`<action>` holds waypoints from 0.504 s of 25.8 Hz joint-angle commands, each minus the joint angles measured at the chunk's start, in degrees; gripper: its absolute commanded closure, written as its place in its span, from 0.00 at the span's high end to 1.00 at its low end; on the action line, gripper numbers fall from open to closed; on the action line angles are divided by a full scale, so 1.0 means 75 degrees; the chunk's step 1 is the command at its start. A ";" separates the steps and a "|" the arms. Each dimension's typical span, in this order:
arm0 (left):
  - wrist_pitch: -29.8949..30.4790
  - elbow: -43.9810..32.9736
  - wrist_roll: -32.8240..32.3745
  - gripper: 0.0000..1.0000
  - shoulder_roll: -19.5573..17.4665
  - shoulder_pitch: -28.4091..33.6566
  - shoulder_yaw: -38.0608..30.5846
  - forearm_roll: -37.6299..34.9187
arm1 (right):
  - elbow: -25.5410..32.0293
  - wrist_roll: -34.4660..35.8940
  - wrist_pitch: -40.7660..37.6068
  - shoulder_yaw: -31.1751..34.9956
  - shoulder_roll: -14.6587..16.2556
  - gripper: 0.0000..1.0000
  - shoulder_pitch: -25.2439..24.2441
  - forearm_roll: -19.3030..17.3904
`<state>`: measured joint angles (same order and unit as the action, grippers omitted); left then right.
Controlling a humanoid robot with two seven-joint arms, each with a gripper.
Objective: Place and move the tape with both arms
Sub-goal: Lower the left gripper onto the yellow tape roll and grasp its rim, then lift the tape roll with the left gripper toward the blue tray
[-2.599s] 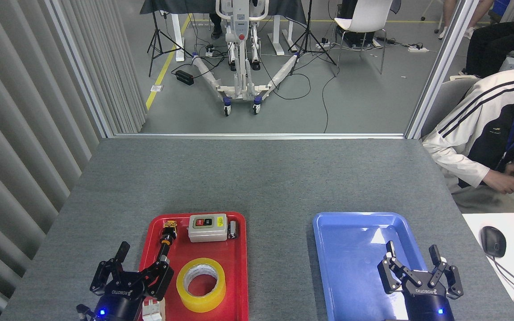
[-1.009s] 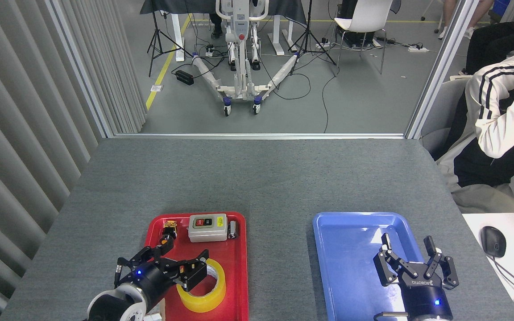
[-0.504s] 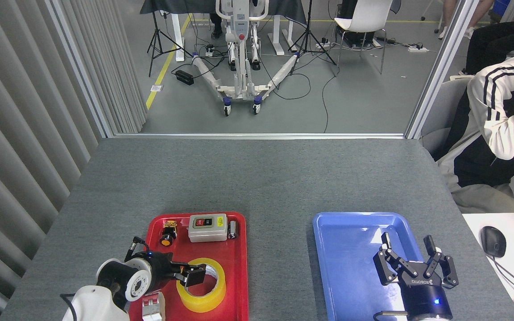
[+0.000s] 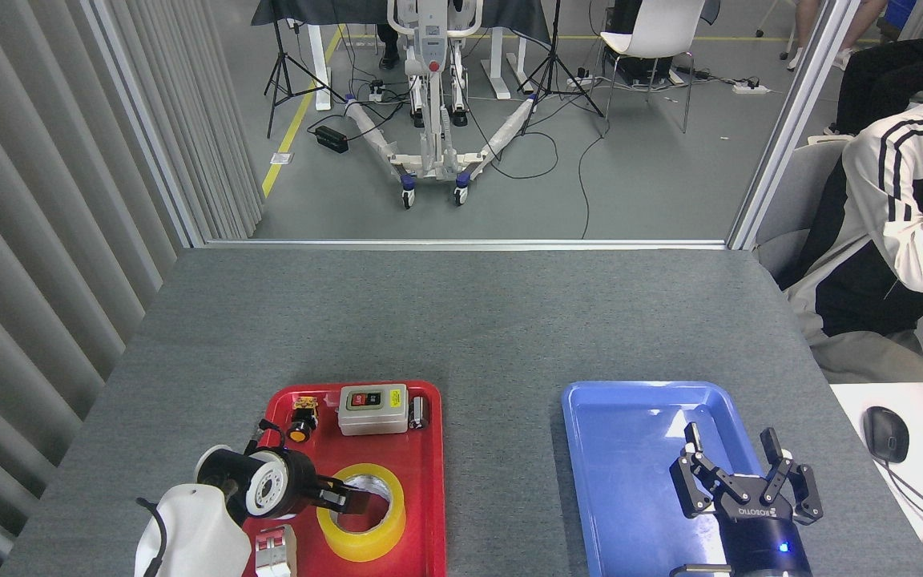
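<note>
The tape, a wide yellow roll with a pale core, lies flat at the near end of the red tray. My left gripper comes in steeply from above, leaning in from the left, and its dark fingers lie over the roll's left wall and reach into the core. Their spread is too dark to read from this angle. My right gripper hovers open over the near right part of the blue tray, with nothing between its fingers.
The red tray's far end holds a grey switch box, an orange-capped part and a small dark cylinder. A white clip lies by my left wrist. A seated person is at the table's right, beside a mouse.
My left arm swung in from the tray's left edge, turned downward and pushed its fingers over the tape's left wall into the core. The right gripper rose slightly. The person raised an arm.
</note>
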<state>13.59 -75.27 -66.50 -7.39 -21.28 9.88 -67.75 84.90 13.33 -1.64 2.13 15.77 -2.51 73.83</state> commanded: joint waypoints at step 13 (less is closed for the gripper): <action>0.0297 0.0181 -0.0707 0.00 0.0095 -0.0116 -0.0016 -0.0353 | 0.0012 0.0004 -0.0015 -0.0002 0.0030 1.00 -0.0005 0.0000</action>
<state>14.98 -74.12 -71.60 -7.08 -22.33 9.80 -71.02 84.99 13.56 -1.72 2.11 15.71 -2.51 73.84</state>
